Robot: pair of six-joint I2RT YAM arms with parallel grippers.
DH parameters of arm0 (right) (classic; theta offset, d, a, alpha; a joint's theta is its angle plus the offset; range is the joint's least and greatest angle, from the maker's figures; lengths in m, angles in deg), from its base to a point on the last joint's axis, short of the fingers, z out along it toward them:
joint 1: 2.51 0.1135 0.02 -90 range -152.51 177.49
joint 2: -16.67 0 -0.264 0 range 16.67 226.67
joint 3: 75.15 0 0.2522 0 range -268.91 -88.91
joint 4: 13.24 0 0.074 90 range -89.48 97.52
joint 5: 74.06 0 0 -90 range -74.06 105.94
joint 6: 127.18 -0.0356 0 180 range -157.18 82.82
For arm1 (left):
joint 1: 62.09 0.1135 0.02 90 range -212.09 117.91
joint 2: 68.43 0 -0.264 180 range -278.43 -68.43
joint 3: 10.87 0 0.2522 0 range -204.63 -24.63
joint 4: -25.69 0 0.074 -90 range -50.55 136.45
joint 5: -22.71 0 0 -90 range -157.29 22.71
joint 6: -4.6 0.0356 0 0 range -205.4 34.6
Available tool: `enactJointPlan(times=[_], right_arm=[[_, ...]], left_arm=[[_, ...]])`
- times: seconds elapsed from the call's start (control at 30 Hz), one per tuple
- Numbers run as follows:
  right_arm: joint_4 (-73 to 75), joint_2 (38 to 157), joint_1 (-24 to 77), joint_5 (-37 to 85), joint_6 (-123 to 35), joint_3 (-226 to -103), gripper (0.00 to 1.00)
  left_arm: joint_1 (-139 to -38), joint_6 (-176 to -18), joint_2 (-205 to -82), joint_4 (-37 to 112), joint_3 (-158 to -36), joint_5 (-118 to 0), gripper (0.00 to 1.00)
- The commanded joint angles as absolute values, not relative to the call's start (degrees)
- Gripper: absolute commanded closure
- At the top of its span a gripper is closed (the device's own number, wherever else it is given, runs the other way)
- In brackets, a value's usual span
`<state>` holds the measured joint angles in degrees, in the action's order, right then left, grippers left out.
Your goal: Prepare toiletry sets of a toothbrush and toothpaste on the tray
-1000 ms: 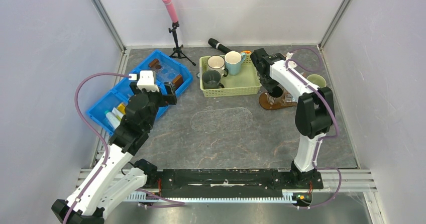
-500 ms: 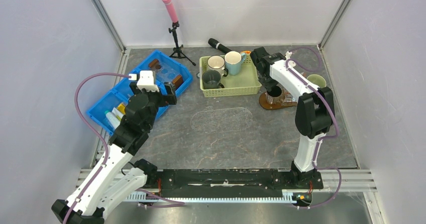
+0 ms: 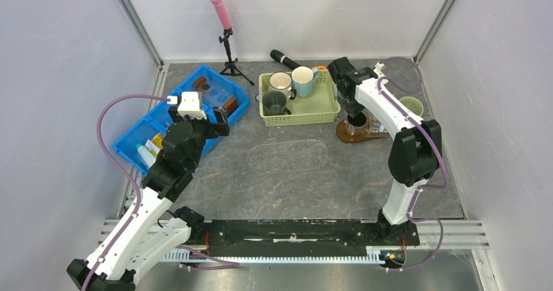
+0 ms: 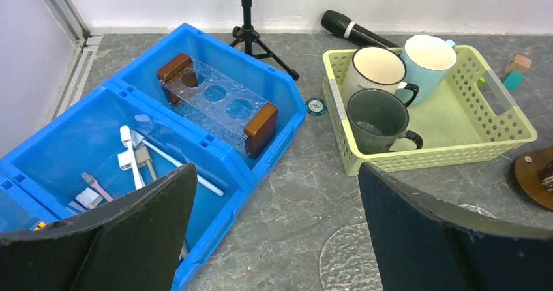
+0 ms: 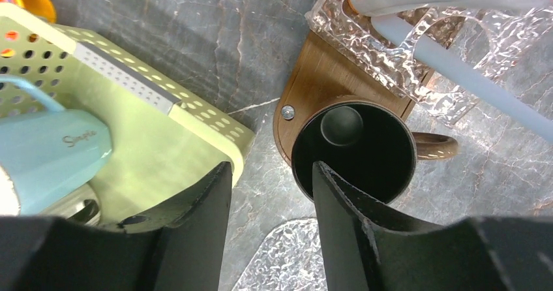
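Tray (image 3: 343,135), right of centre in the overhead view, carries a dark mug (image 5: 355,151); right gripper (image 5: 270,173) fingers parted, empty; left gripper (image 4: 277,170) spread wide beside the blue bin (image 4: 215,56).

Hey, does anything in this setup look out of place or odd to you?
A dark mug stands on the wooden tray meant for toiletry sets. A black microphone also lies flat on the table behind the green basket.

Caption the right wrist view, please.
Open right gripper above a dark brown mug on the brown wooden oval tray.
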<state>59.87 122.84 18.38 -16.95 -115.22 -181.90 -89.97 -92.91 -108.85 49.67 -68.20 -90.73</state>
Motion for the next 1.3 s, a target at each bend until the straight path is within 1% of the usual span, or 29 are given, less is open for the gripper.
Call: enactJointPlan(times=[0.0,0.03,0.17,0.3,0.4,0.5,0.57,0.7,0.83,0.93,1.1,1.27], right_arm=[[59.39,117.66,18.32,-18.41,-114.85,-181.99,0.45],[59.22,117.07,18.3,-18.18,-114.55,-181.98,0.42],[56.18,113.83,18.39,-16.35,-109.97,-181.67,0.41],[49.02,107.93,18.41,-14.32,-100.75,-178.8,0.36],[43.48,101.93,18.41,-15.23,-92.53,-175.86,0.33],[36.6,93.86,18.23,-16.73,-82.73,-171.3,0.26],[30.71,87.83,18.24,-17.82,-74.9,-166.19,0.21],[20.11,71.96,18.24,-23.19,-62.02,-153.46,0.02],[9.65,57.04,18.21,-26.94,-48.8,-141.35,0.02],[6.23,48.81,18.24,-27.82,-40.23,-136.81,0.02],[5.92,41.52,18.24,-29.23,-31.2,-133.06,0.02],[5.82,36.11,18.23,-28.22,-29.01,-128.42,0.02]], left_arm=[[-90.13,-94.01,-108.25,48.06,-69.41,-91.06,0.0],[-90.13,-94.01,-108.3,48.06,-69.44,-91.03,0.0],[-90.18,-94.01,-108.05,48.22,-69.56,-91.02,0.0],[-90.15,-94.1,-107.22,48.62,-70.08,-91.51,0.0],[-90.18,-93.91,-106.59,50.72,-72.04,-92.5,0.0],[-90.14,-94.01,-105.04,52.87,-73.69,-92.91,0.0],[-90.13,-93.95,-103.9,54.47,-74.9,-93.53,0.0],[-90.12,-92.65,-101.13,57.89,-76.84,-95.82,0.0],[-90.06,-91.0,-98.89,60.62,-78.61,-97.83,0.0],[-90.1,-89.95,-97.6,63.0,-80.18,-99.42,0.0],[-90.09,-88.25,-93.85,64.81,-81.15,-101.84,0.0],[-90.11,-86.2,-87.63,64.9,-79.39,-103.94,0.0]])
